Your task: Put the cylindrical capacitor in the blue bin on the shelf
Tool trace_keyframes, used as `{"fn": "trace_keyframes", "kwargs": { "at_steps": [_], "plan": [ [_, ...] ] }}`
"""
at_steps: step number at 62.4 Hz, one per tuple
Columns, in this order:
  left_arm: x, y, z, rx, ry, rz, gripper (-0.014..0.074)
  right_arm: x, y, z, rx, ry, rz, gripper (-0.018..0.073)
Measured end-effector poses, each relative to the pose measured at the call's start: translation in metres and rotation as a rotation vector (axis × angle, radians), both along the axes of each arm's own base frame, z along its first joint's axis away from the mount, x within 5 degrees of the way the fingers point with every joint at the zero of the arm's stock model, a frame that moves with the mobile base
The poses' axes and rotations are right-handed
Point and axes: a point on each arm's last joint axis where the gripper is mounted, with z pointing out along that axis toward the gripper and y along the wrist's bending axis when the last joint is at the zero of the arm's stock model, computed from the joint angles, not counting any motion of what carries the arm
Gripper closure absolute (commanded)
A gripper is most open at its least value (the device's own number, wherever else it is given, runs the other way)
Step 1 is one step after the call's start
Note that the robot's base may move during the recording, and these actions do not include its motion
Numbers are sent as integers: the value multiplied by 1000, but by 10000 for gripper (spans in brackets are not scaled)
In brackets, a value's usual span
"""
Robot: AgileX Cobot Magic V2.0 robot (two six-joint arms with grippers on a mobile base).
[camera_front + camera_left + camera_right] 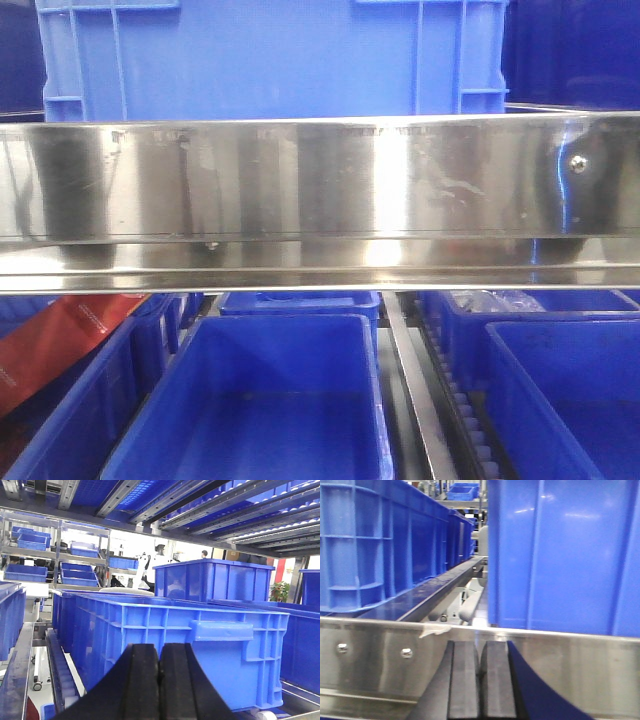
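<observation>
The cylindrical capacitor is out of view in every frame. The shelf's shiny steel front rail (320, 190) runs across the front view, with a blue bin (270, 55) above it and an empty blue bin (250, 410) below. Neither gripper shows in that view. In the left wrist view my left gripper (159, 651) is shut, its black pads pressed together with nothing between them, facing the side of a large blue bin (175, 635). My right gripper (480, 647) is also shut and empty, right in front of the steel rail (570, 665), below a blue bin (560, 555).
More blue bins stand left (70, 420) and right (570, 400) on the lower level, split by a roller track (470, 420). A red package (60, 340) lies at far left and clear plastic (495, 300) in a back bin. A person (159, 562) stands beyond distant racks.
</observation>
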Motion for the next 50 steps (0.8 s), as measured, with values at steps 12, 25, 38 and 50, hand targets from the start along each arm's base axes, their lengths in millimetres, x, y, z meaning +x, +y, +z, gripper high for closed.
{"fn": "trace_keyframes", "kwargs": {
  "at_steps": [12, 25, 38, 50],
  "plan": [
    [0, 0, 0, 0, 0, 0, 707, 0, -4, 0, -2, 0, -69, 727],
    [0, 0, 0, 0, 0, 0, 707, 0, -6, 0, -4, 0, -99, 727],
    [0, 0, 0, 0, 0, 0, 707, 0, -6, 0, -4, 0, -99, 727],
    [0, 0, 0, 0, 0, 0, 707, 0, -6, 0, -4, 0, -99, 727]
  ]
}}
